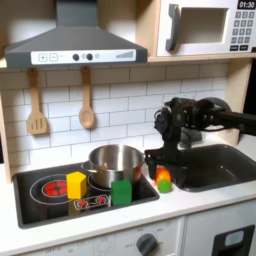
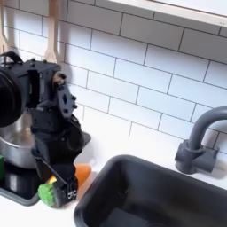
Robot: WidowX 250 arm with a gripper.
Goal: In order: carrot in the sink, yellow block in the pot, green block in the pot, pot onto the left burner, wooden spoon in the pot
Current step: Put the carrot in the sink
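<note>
Stage: first step, judged underway and not finished.

Near edge of the stove top (image 1: 40,210), first exterior view: yellow block (image 1: 76,184) stands at the right edge of the left burner zone; green block (image 1: 121,192) stands just beside it toward the first exterior view's right, at the front lip of the hob. Both are outside the pot, so those two steps are not yet done.

Carrot (image 1: 163,180) sits at the counter strip between hob and sink (image 1: 225,170), not yet inside the basin. In the second exterior view the carrot (image 2: 80,176) shows orange with a green end, just left of the sink (image 2: 115,182) rim.

Gripper (image 1: 161,165) is down over the carrot. In the second exterior view the gripper (image 2: 64,176) has dark fingers on either side of the orange body. Jaws are set wide, almost fully open. Whether they are clamped on the carrot yet I cannot tell; it is not lifted clear of the counter.

Behind the blocks: pot (image 1: 115,163), shiny steel, stands on the right-hand part of the hob in the first exterior view, nothing visible inside. Not on the left burner.

Farthest, on the tiled wall: wooden spoon (image 1: 87,100) hangs beside a slotted spatula (image 1: 37,105). Untouched.

Left to do: carrot drop, both blocks, pot shift, spoon.
</note>
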